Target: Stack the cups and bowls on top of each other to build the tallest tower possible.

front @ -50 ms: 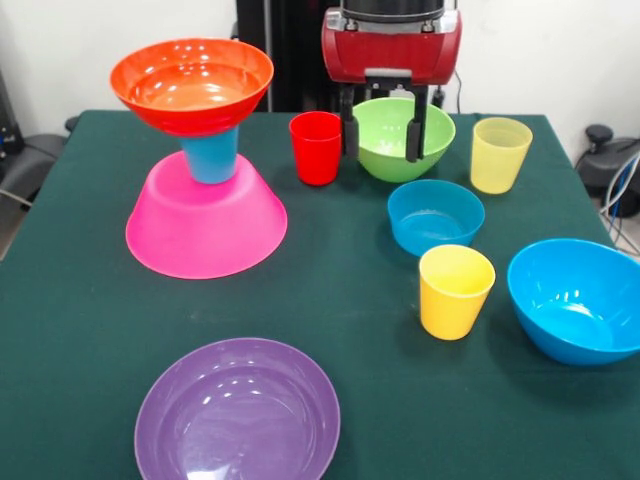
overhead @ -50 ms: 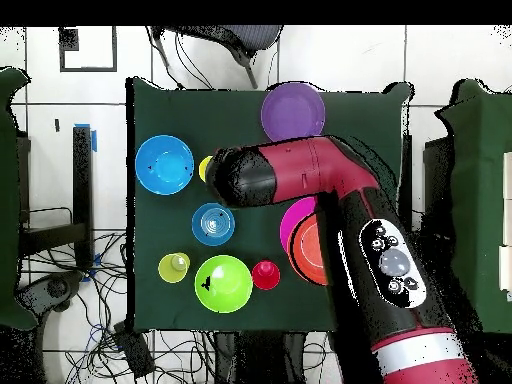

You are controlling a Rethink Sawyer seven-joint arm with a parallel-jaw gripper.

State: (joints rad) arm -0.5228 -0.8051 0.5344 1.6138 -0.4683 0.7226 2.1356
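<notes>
Glossy plastic tower (front @ -50 ms: pixel 205 160) at the green cloth's left: inverted pink bowl (front @ -50 ms: pixel 206 228), blue cup (front @ -50 ms: pixel 211 156) upright on it, orange bowl (front @ -50 ms: pixel 192 84) upright on top.

The gripper (front @ -50 ms: pixel 383 131) hangs high in front of the green bowl (front @ -50 ms: pixel 404 137), jaws spread and empty. Red cup (front @ -50 ms: pixel 316 147) stands just beside; translucent cup (front @ -50 ms: pixel 500 154), small blue bowl (front @ -50 ms: pixel 435 216), yellow cup (front @ -50 ms: pixel 455 291), larger blue bowl (front @ -50 ms: pixel 578 298) and purple bowl (front @ -50 ms: pixel 238 412) stand apart.

dark green table (front @ -50 ms: pixel 330 300) in the middle, pale wall (front @ -50 ms: pixel 130 40) behind it, white tiled floor (overhead @ -50 ms: pixel 80 110) around it, loose cables (overhead @ -50 ms: pixel 170 350) on the floor by the table, office chair (overhead @ -50 ms: pixel 225 40) at one end
</notes>
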